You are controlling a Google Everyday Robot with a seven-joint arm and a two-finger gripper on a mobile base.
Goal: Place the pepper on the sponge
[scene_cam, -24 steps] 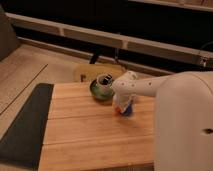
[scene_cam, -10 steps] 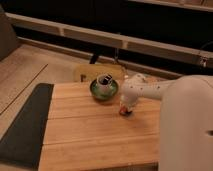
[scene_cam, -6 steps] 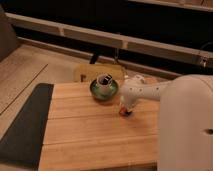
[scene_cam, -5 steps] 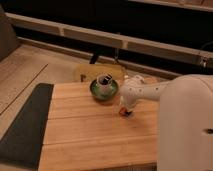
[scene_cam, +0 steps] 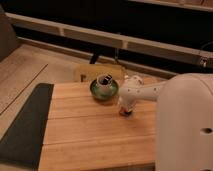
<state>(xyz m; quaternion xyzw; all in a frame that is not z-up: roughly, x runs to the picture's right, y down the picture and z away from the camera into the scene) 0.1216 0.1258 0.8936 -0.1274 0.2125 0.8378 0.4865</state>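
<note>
**Item 1. Arm** (scene_cam: 150, 92): white, w/ a bulky body filling the lower right of the frame. It reaches left to approx. the centre and its tip points down at the desk.

**Item 2. End effector** (scene_cam: 125, 109): at the arm's tip, low over the desk, just right of and below the bowl. Open/closed state: cannot tell, as the wrist housing covers it.

**Item 3. Pepper** (scene_cam: 125, 113): small orange-red bit showing directly under the end effector, centre of frame. Whether it is gripped or resting on the desk: cannot tell.

**Item 4. Sponge**: not made out.

**Item 5. Bowl** (scene_cam: 95, 91): round, green, above centre, w/ a small dark-and-white item (scene_cam: 105, 80) inside.

**Item 6. Mat** (scene_cam: 25, 125): large, black, along the desk's left edge.

**Item 7. Desk** (scene_cam: 90, 135): light wood planks, spanning centre to bottom of the frame.
</note>
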